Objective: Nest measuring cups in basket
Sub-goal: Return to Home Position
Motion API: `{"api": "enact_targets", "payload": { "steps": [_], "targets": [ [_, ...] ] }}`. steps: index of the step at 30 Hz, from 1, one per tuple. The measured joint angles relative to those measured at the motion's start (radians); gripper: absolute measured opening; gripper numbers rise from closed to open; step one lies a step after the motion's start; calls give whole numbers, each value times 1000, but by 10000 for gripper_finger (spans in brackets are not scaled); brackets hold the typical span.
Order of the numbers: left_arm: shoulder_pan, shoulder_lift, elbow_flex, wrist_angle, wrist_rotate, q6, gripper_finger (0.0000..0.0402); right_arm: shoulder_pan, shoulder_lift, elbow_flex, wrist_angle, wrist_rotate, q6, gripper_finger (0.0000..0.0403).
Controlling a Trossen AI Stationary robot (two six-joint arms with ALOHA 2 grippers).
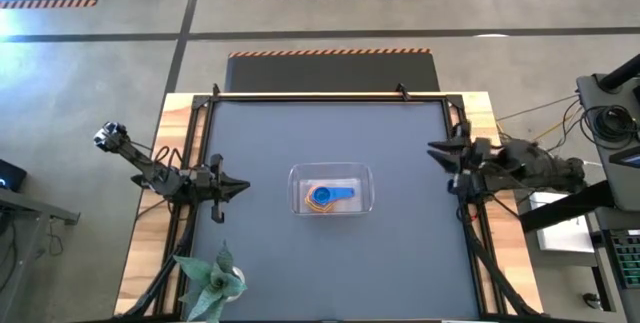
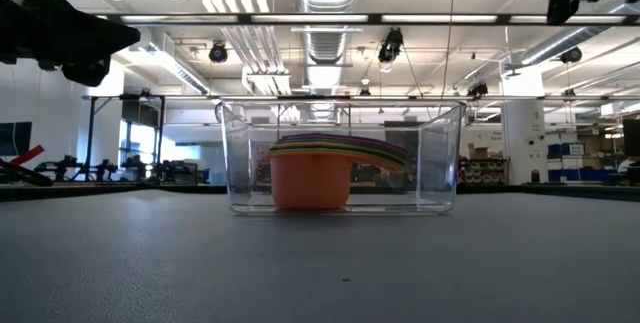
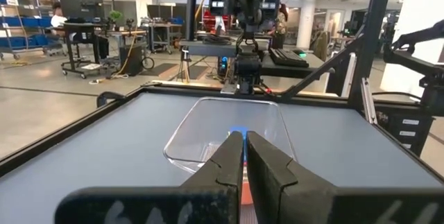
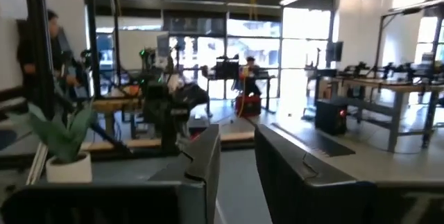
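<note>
The left gripper [image 3: 244, 139], almost pressed together, and right gripper [image 4: 237, 132], slightly open, flank one basket [image 1: 296, 174] holding one stack of measuring cups [image 2: 311, 179] on the grey table [image 1: 300, 133]; workshop beyond.

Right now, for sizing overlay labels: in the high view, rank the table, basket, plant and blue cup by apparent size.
1. table
2. basket and plant: about alike, unranked
3. blue cup, smallest
</note>
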Motion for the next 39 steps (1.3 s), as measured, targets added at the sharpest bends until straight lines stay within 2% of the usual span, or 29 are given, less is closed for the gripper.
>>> {"api": "enact_targets", "payload": {
  "steps": [6, 16, 24, 29, 39],
  "targets": [
    [0, 3, 0, 1, 0, 0, 0, 0, -22, -170, 192, -72, -16, 61],
    [0, 6, 0, 0, 0, 0, 0, 0, -74, -332, 330, -71, -21, 52],
    [0, 7, 0, 0, 0, 0, 0, 0, -85, -338, 319, -57, -54, 52],
    [0, 7, 0, 0, 0, 0, 0, 0, -51, -338, 299, 5, -48, 52],
    [0, 7, 0, 0, 0, 0, 0, 0, -21, -339, 297, 8, -42, 52]
  ]
}}
